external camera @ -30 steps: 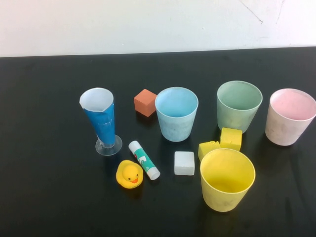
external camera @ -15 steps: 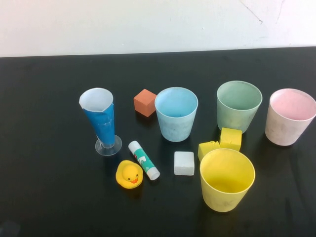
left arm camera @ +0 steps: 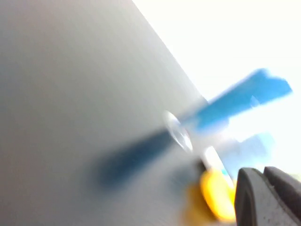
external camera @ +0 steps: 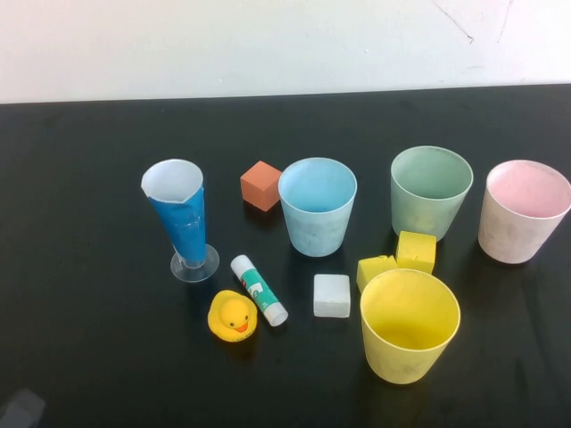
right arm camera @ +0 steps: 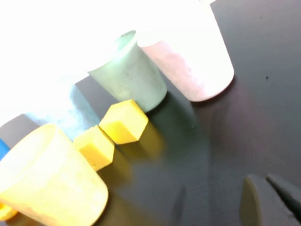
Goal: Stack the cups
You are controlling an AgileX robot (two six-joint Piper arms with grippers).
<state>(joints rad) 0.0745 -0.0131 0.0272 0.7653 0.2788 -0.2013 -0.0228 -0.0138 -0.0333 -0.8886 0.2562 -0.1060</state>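
Four cups stand upright and apart on the black table [external camera: 89, 178]: light blue [external camera: 318, 207] in the middle, pale green [external camera: 431, 192] to its right, pale pink [external camera: 524, 211] at the far right, yellow [external camera: 409, 325] nearest the front. My left gripper [left arm camera: 258, 172] is shut and empty, low over the table's front left, a grey blur at the corner [external camera: 20, 410]. It faces the duck [left arm camera: 217, 195] and the blue-wrapped glass [left arm camera: 235, 101]. My right gripper [right arm camera: 263, 179] is shut and empty, off the high view, in front of the pink cup [right arm camera: 193, 61] and green cup [right arm camera: 129, 75].
A tall blue-wrapped glass [external camera: 183, 218] stands left of the blue cup. Near it are a rubber duck [external camera: 233, 316], a glue stick [external camera: 260, 290] and an orange block [external camera: 260, 185]. A white block [external camera: 331, 295] and two yellow blocks [external camera: 416, 251] [external camera: 376, 267] lie between the cups.
A grey blur of my left gripper has come into the front left corner of the high view. The cups have not moved.
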